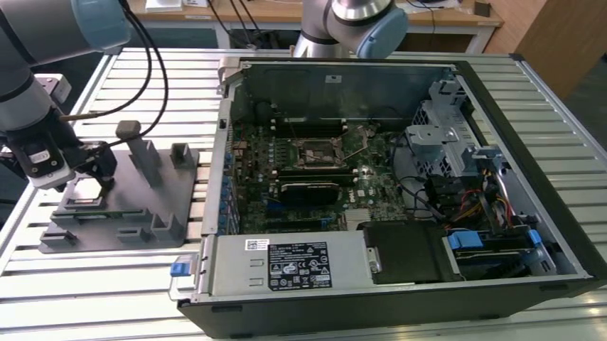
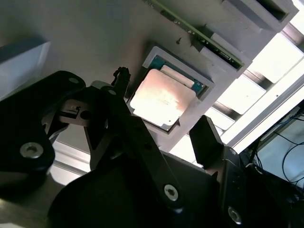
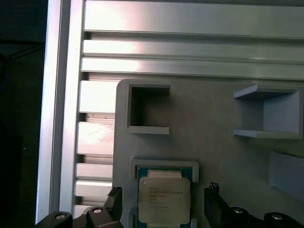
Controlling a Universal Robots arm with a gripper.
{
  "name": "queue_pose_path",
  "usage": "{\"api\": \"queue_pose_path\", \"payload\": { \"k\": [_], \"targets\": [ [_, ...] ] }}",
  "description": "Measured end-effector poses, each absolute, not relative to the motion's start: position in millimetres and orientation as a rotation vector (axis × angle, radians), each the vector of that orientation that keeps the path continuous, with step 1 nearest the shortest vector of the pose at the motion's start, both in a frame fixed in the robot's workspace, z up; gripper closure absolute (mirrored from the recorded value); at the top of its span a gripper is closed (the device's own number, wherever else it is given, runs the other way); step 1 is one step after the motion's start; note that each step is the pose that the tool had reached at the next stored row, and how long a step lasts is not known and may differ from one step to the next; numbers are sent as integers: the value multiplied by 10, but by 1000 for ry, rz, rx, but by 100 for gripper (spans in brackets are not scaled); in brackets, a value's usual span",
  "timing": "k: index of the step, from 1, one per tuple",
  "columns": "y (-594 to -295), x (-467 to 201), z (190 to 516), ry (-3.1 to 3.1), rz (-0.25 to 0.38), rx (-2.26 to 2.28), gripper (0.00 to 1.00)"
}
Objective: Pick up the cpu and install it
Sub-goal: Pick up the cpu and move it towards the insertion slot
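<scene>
The arm (image 1: 33,92) is built of smooth silver-grey tubes joined by rounded pale blue caps (image 1: 99,21), with thin black cables (image 1: 142,50) hanging loosely beside it and a small white patch (image 1: 38,162) with dark markings near the wrist. Its claw (image 1: 87,181) is matte black, made of flat hinged links with rounded ends, each pinned by a bright silver screw (image 2: 32,150) with a recessed head. The fingers (image 2: 209,142) are slim black bars ending in blunt, squared tips.
</scene>
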State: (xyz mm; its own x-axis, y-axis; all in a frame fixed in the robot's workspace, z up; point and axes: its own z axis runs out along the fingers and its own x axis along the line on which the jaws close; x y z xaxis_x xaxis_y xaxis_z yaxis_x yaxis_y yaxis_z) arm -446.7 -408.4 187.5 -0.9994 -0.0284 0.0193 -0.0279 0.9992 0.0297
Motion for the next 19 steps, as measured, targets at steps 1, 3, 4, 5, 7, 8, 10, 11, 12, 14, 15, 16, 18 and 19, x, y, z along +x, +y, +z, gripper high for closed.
{"api": "queue_pose_path", "payload": {
  "k": [1,3,4,5,7,8,10,11,12,14,15,16,18,19],
  "targets": [
    [-4083,-4468,1863,-3121,-46,44,22],
    [-4084,-4471,1848,-3121,-46,44,24],
    [-4083,-4474,1841,-3121,-46,44,24],
    [-4083,-4478,1836,-3121,-46,44,31],
    [-4083,-4486,1830,-3121,-46,44,31],
    [-4083,-4490,1827,-3121,-46,44,31],
    [-4083,-4490,1825,-3121,-46,44,31],
    [-4083,-4490,1824,-3121,-46,44,32],
    [-4083,-4490,1823,-3121,-46,44,32],
    [-4083,-4491,1823,-3121,-46,44,39],
    [-4083,-4490,1823,-3121,-46,44,39],
    [-4083,-4491,1823,-3121,-46,44,39],
    [-4083,-4490,1825,-3122,-46,44,39],
    [-4083,-4490,1828,-3122,-46,44,39]
  ]
}}
